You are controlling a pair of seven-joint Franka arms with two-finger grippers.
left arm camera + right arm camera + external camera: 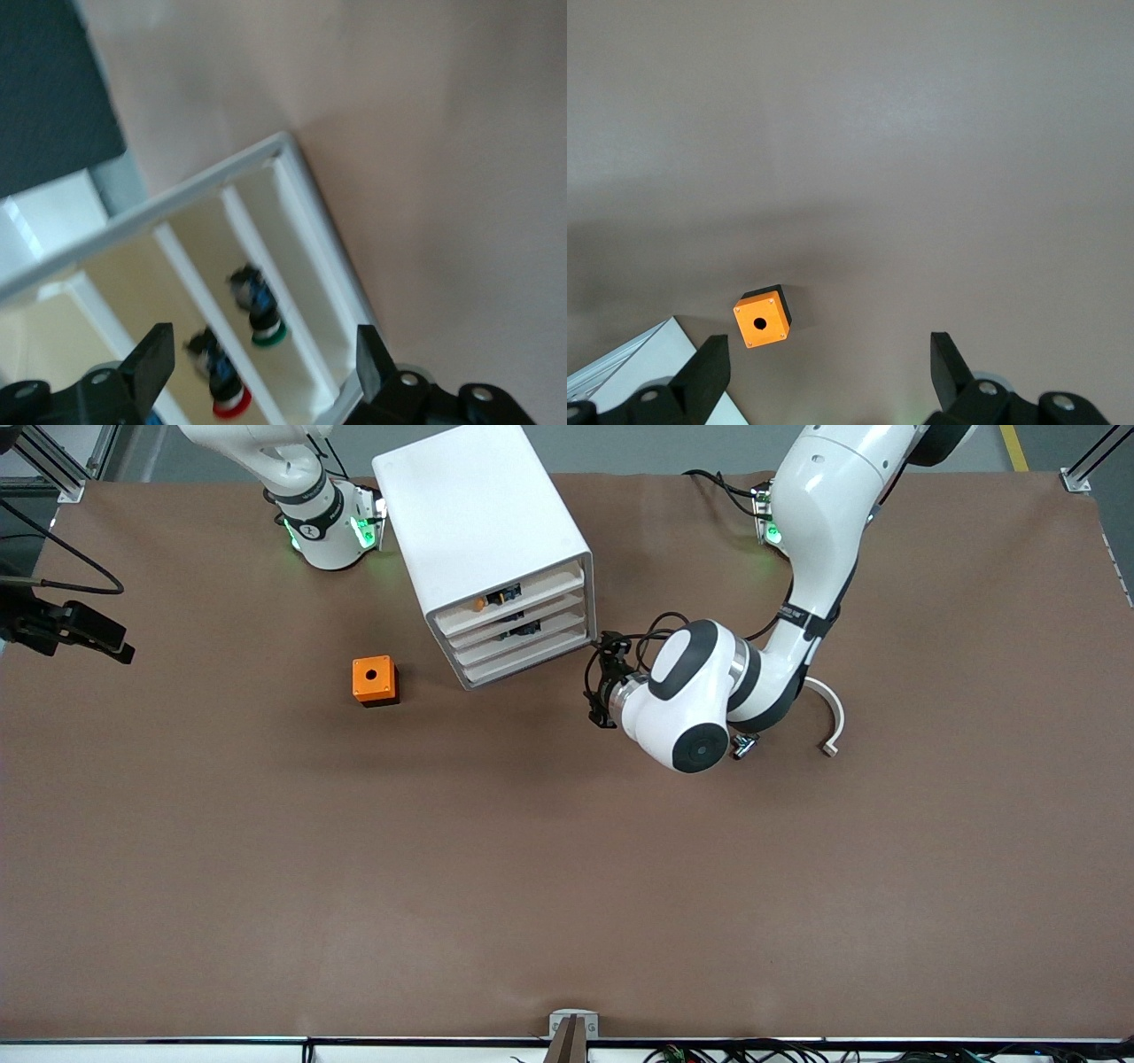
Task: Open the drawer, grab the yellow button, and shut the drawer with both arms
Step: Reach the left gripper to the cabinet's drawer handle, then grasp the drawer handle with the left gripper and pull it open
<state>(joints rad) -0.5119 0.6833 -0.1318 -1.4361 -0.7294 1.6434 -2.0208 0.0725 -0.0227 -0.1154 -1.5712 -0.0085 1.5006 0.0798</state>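
The white cabinet (pixel 483 531) stands on the brown surface (pixel 567 868) near the right arm's base, its four tray drawers facing the front camera at a slant toward the left arm's end. The drawer (pixel 512 600), uppermost of the four, sits flush in the cabinet, and the button (pixel 479 603) shows through its front as a small orange-yellow spot, toward the cabinet's right-arm side.

The left claw (pixel 604 691) hangs well above the surface just beside the cabinet's front corner at the left arm's end, pointed at the drawers. Its fingers (pixel 152 354) are spread wide with nothing between them. In the left wrist view they frame the drawer fronts, where two parts with a red and a green ring lie.

The right claw (pixel 824 367) waits high over the surface, fingers spread and empty, looking down on the orange cube (pixel 762 320), which rests nearer the front camera than the cabinet.
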